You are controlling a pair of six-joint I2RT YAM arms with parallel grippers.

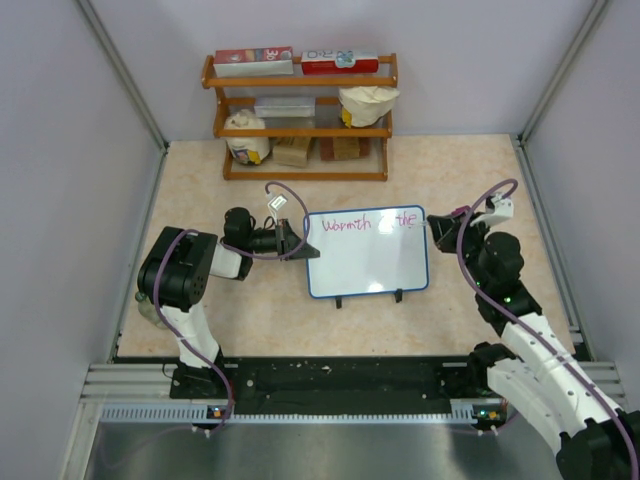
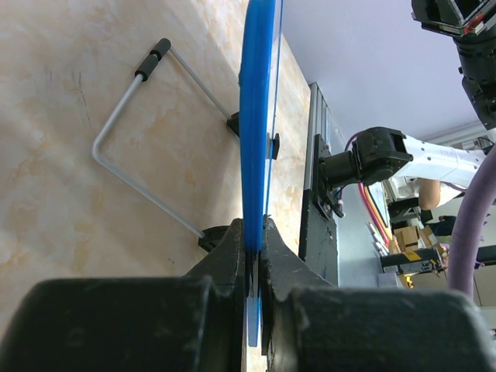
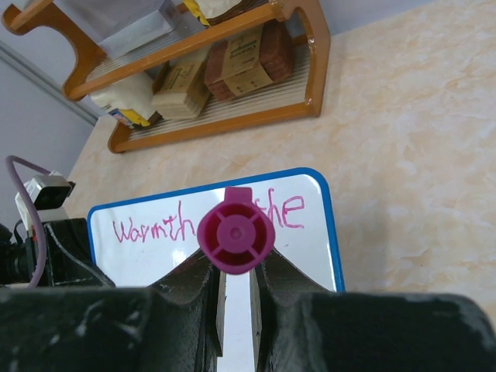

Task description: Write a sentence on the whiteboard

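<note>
The whiteboard (image 1: 367, 262) stands mid-table on its black feet, blue-framed, with pink writing "Warmth" and "the" along its top. My left gripper (image 1: 300, 247) is shut on the board's left edge; the left wrist view shows the blue frame (image 2: 256, 116) edge-on, pinched between the jaws of that gripper (image 2: 256, 248). My right gripper (image 1: 443, 232) is at the board's upper right corner, shut on a magenta marker (image 3: 235, 232). In the right wrist view the marker's butt end faces the camera and covers the writing between the two words on the board (image 3: 139, 263).
A wooden shelf rack (image 1: 300, 110) with boxes and bags stands at the back of the table, also seen in the right wrist view (image 3: 209, 101). The board's wire stand (image 2: 139, 147) lies on the tabletop behind the board. Grey walls close in both sides.
</note>
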